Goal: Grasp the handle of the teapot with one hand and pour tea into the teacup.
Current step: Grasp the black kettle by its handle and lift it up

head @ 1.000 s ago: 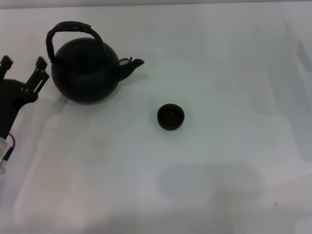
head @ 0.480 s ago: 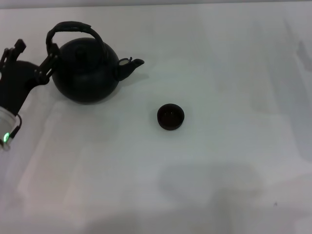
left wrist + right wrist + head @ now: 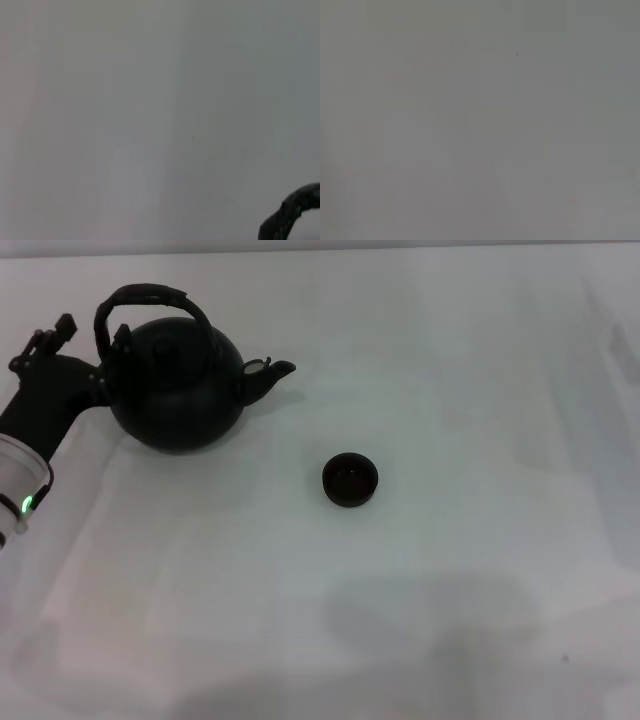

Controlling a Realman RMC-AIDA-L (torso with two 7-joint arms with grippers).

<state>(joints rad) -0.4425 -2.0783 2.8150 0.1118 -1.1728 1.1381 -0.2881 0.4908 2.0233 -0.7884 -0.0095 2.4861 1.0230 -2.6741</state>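
The teapot (image 3: 178,385) stands upright on the white table (image 3: 450,570) at the far left, its arched handle (image 3: 146,302) rising over the lid and its short spout (image 3: 268,374) pointing right; a bit of that wrapped hoop also shows at the edge of the left wrist view (image 3: 290,215). The left end effector (image 3: 92,340) sits at the pot's left flank with its fingers spread, one fingertip (image 3: 122,336) by the handle's left foot and the other (image 3: 64,324) farther left. The teacup (image 3: 350,479) rests alone on the table, well apart toward the near right of the spout, with open table between them
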